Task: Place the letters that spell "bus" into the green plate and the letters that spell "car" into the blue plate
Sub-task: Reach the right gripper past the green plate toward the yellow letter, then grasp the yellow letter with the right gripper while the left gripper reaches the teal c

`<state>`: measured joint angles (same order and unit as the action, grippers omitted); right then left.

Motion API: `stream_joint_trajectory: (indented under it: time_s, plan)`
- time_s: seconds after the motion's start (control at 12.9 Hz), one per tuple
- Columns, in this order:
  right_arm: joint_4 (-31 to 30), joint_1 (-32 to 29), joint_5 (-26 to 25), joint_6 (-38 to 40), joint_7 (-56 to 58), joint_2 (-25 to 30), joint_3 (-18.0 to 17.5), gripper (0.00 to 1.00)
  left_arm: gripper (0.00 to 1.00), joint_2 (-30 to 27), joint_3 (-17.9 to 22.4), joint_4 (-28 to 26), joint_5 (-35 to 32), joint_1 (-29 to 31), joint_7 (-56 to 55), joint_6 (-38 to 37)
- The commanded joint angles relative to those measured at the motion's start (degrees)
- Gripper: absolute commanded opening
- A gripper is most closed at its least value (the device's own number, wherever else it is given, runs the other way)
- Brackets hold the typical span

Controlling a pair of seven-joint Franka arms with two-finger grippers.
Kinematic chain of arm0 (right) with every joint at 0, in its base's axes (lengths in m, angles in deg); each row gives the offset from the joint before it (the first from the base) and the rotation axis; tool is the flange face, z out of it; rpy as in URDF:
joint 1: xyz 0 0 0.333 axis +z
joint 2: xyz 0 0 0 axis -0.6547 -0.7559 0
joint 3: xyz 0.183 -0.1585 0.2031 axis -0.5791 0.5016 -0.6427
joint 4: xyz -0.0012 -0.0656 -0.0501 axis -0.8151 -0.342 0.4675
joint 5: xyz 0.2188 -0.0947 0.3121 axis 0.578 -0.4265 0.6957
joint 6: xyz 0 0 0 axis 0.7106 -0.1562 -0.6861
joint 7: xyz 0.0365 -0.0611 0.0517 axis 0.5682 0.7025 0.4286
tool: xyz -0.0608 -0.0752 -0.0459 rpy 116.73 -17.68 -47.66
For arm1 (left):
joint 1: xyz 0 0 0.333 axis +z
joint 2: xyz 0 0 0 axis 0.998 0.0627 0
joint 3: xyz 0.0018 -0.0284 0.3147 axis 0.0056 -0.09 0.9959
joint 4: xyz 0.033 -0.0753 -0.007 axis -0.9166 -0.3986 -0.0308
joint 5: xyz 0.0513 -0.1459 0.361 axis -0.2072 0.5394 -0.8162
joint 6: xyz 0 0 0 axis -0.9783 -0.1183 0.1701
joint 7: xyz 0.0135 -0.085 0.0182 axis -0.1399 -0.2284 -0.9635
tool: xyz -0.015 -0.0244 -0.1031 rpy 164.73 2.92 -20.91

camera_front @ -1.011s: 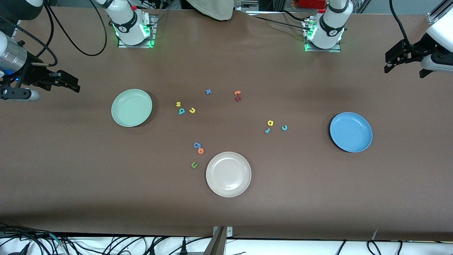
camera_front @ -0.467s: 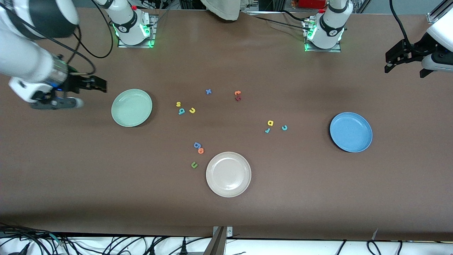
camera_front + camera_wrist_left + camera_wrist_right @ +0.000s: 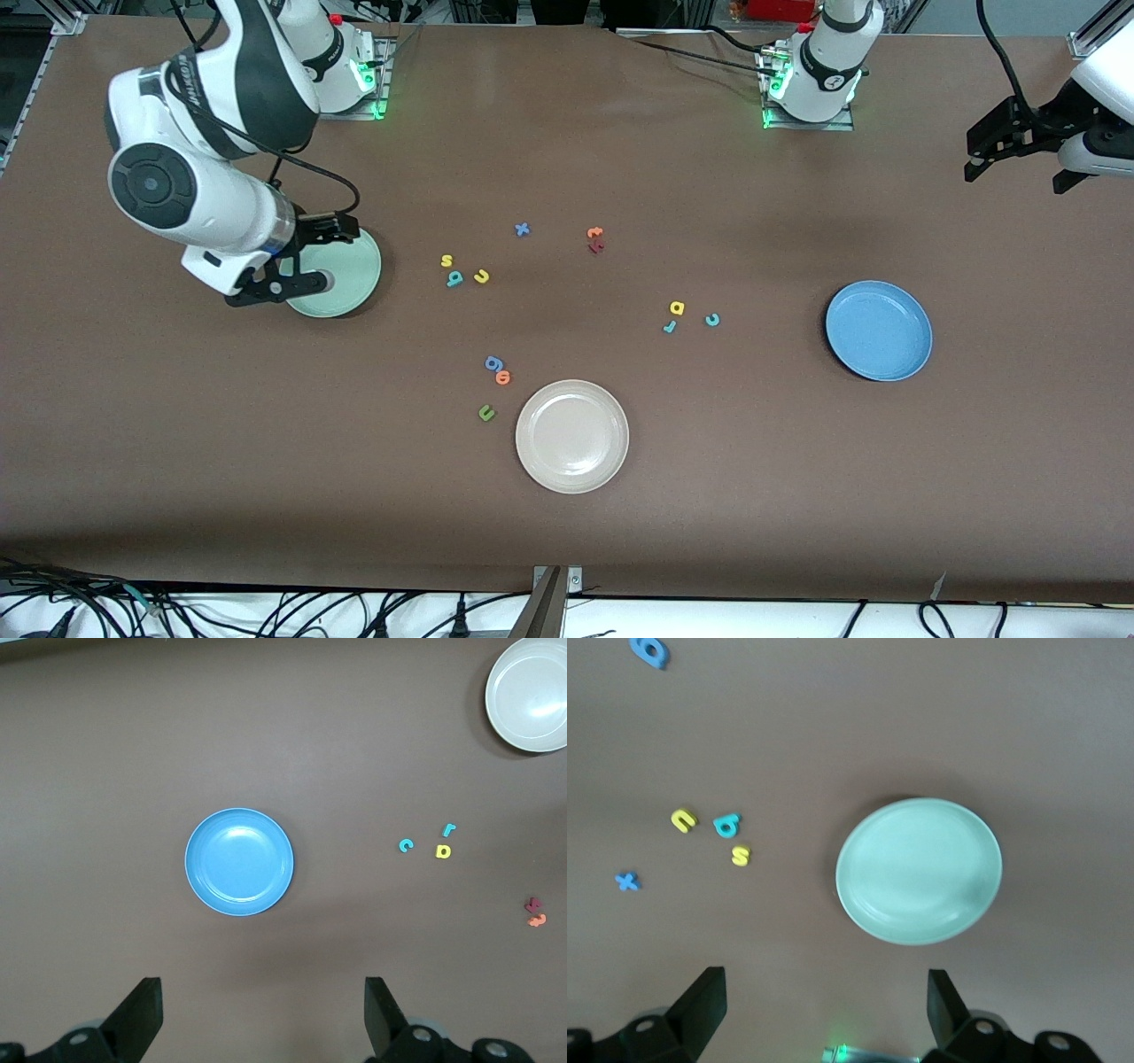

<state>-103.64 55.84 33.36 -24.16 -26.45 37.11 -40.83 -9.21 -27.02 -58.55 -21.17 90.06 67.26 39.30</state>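
The green plate (image 3: 350,275) lies toward the right arm's end of the table. My right gripper (image 3: 323,255) hangs open and empty over its rim. Beside the plate lie a yellow s (image 3: 446,260), a teal b (image 3: 454,279) and a yellow u (image 3: 481,276). The right wrist view shows the green plate (image 3: 919,871), the s (image 3: 741,855), the b (image 3: 727,825) and the u (image 3: 684,820). A yellow a (image 3: 677,308), a teal r (image 3: 670,327) and a teal c (image 3: 712,320) lie beside the blue plate (image 3: 879,330). My left gripper (image 3: 1019,173) waits open high at its table end.
A beige-white plate (image 3: 572,436) sits nearest the front camera. Close to it lie a blue g (image 3: 493,362), an orange e (image 3: 503,377) and a green u (image 3: 486,412). A blue x (image 3: 522,229), an orange t (image 3: 594,233) and a dark red letter (image 3: 596,247) lie nearer the bases.
My right arm has swung in from its table end until its gripper is over the green plate's rim. The left arm and all the letters have stayed put.
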Motion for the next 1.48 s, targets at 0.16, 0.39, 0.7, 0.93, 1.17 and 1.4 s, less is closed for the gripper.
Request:
stream_joint_trajectory:
  time_s: [0.16, 0.39, 0.7, 0.93, 1.17, 1.4]
  plan:
    - [-1.20, 6.23, 0.83, -7.03, 0.22, -3.36, 0.41, 1.00, 1.00, 0.00, 1.32, 0.80, 0.29, 0.31, -0.35, -0.51]
    - [-7.95, 12.29, 0.83, -17.82, -1.53, -4.49, 0.41, 0.99, 1.00, 1.22, 2.03, 0.88, 1.69, 1.01, -0.26, -0.25]
    - [-19.29, 16.87, 0.74, -36.55, -1.80, -6.34, 0.24, 0.71, 1.00, 7.27, 2.11, 0.80, 1.00, 0.31, -0.35, 0.01]
    - [-20.46, 19.68, 0.39, -44.21, -1.19, -10.64, 0.06, 0.64, 1.00, 14.12, 3.25, 0.36, 1.61, 0.58, 0.62, 0.81]
    - [-20.55, 20.48, 0.12, -47.39, -1.01, -13.99, 0.06, 0.61, 1.00, 19.93, 3.34, -0.69, 1.87, -0.83, 0.70, 5.44]
    - [-20.46, 21.09, -0.14, -49.85, -0.84, -16.36, 0.15, 0.60, 1.00, 20.56, 3.43, -9.89, 1.87, -6.36, -0.17, 17.02]
